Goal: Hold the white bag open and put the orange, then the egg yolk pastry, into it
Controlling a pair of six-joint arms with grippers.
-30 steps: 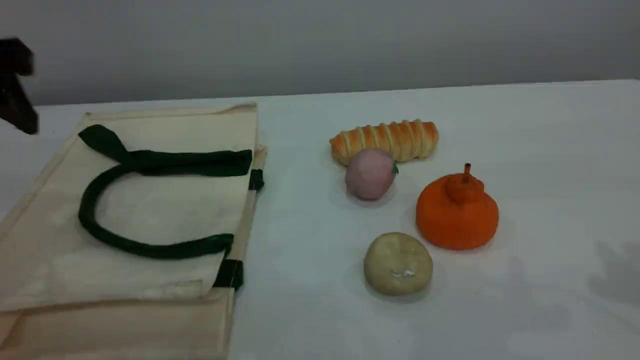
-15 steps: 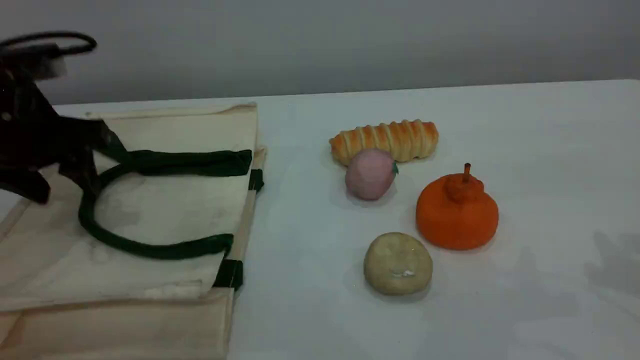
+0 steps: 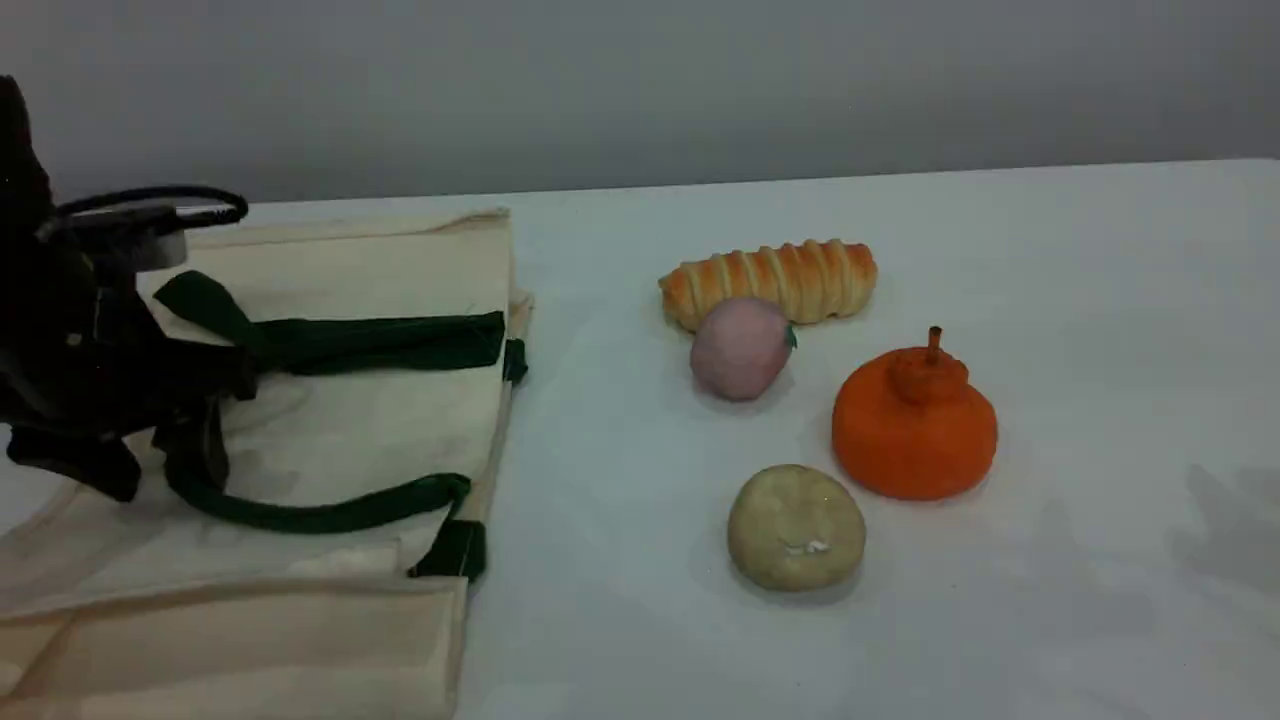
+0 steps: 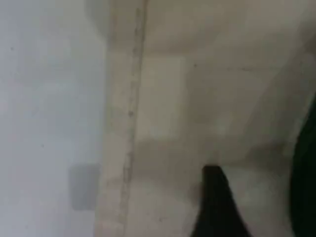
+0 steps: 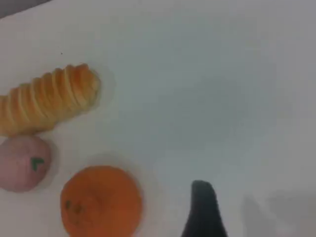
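White tabletop, grey wall behind; lying flat at frame left, white bag (image 3: 350, 270) not yet opened, orange (image 3: 914, 425) and egg yolk pastry (image 3: 796, 527) sitting untouched at centre-right. Working the bag-opening step, with left gripper (image 3: 160, 440) resting at the green handle (image 3: 380, 340), spread and any hold impossible to tell; hovering right gripper (image 5: 202, 210) spread wide, carrying nothing. Next probably calling for pinching and lifting the handle, gaping the mouth before fetching the orange.

Looks like a lab: bare white table (image 3: 1100, 250), grey wall (image 3: 640, 80)

Clear table (image 3: 1120, 330) right of the orange (image 3: 914, 425)
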